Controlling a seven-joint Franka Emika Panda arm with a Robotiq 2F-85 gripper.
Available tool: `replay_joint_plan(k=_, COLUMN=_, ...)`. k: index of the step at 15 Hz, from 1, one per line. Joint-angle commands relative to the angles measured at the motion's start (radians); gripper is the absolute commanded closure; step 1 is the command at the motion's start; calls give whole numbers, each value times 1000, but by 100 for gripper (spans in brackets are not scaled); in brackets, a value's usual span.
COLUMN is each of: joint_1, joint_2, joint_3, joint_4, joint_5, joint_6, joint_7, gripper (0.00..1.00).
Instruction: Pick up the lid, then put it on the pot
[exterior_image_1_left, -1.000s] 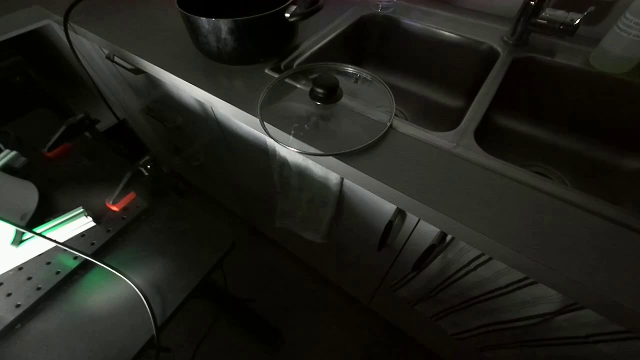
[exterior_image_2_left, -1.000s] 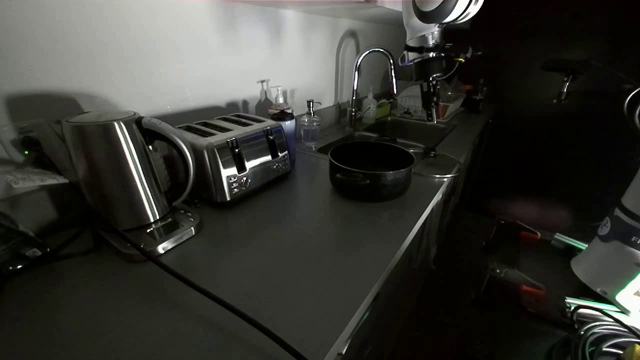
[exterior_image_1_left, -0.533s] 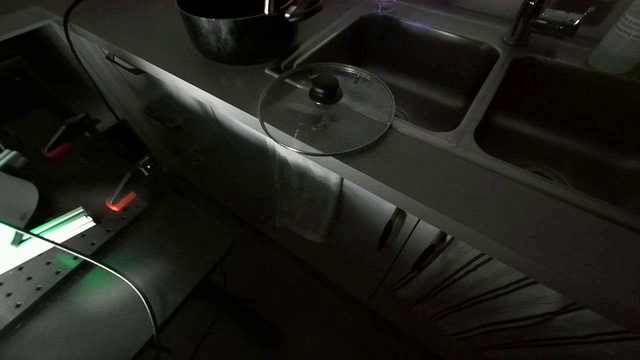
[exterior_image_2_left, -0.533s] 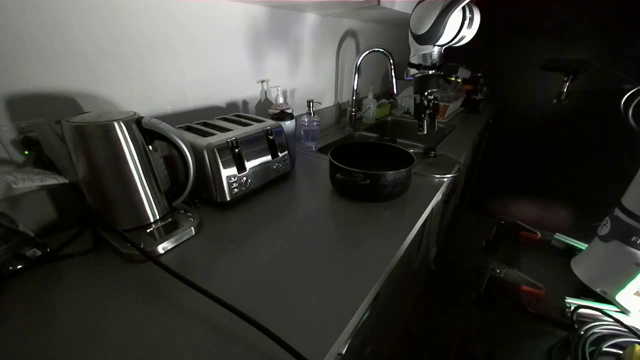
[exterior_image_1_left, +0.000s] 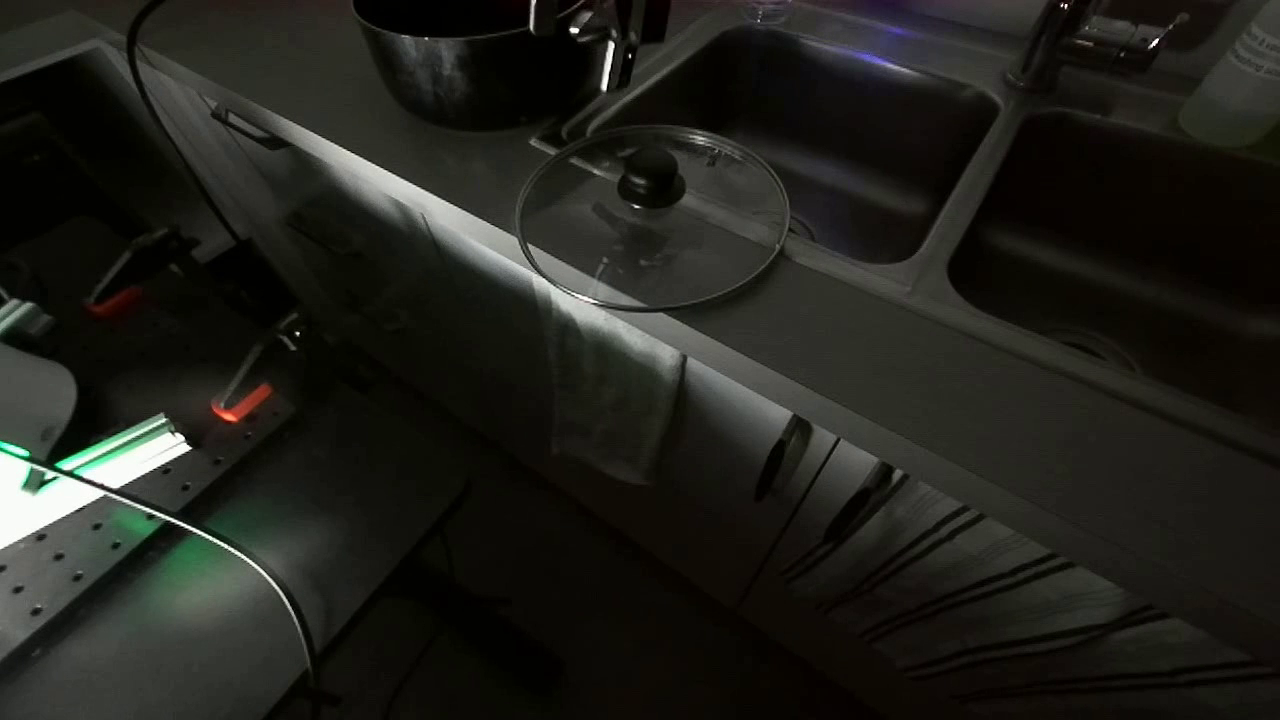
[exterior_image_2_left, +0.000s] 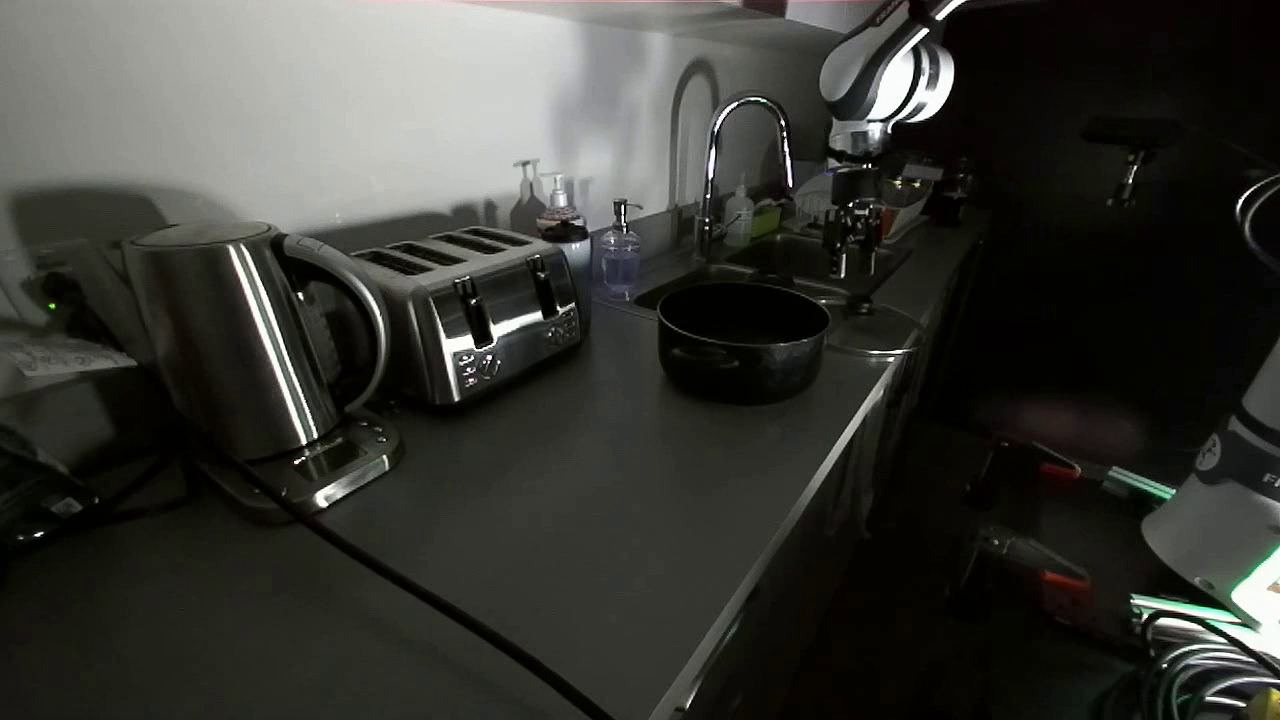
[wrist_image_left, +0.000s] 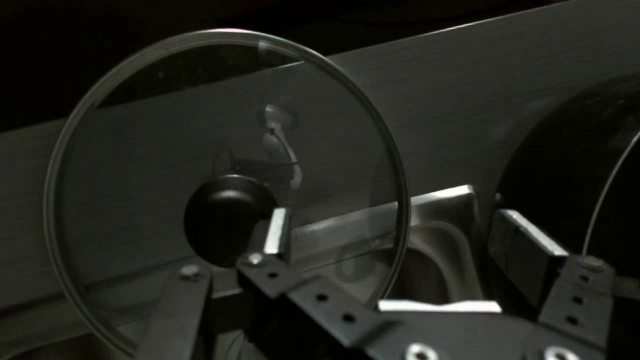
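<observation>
The lid, clear glass with a thin rim and a black knob, lies knob up on the counter beside the sink, its edge reaching the counter's front edge. It also shows in an exterior view behind the pot. The dark pot stands on the counter; its handle side is at the top of an exterior view. My gripper is open and empty, above the counter near the sink. In the wrist view my gripper has one finger over the knob and the other over the pot.
Two sink basins lie beside the lid, with a tall faucet at the wall. A toaster, a kettle and a soap dispenser stand along the wall. The counter's front edge drops to cabinets.
My gripper has come down toward the sink area and has entered the top of an exterior view near the pot's handle. The lid and pot have not moved.
</observation>
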Motion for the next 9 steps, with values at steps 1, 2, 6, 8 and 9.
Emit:
replay_joint_plan(k=1, joint_1=-25, joint_2=35, joint_3=-7, joint_4=30, joint_5=23, joint_6=8, joint_7=22, gripper=0)
replay_joint_plan(k=2, joint_1=-31, joint_2=39, joint_3=-9, joint_4=31, joint_5=21, joint_6=6, joint_7=26, gripper=0)
replay_joint_plan(k=6, joint_1=-52, joint_2=50, joint_3=-21, joint_4=27, joint_5=15, joint_6=5, joint_7=52, gripper=0)
replay_joint_plan(k=8, joint_1=-62, joint_2=58, joint_3=-28, joint_4=30, joint_5=14, joint_6=2, joint_7=67, gripper=0)
replay_joint_plan(k=9, joint_1=-68, joint_2=62, joint_3=-33, joint_4=33, joint_5=17, joint_6=0, joint_7=71, gripper=0)
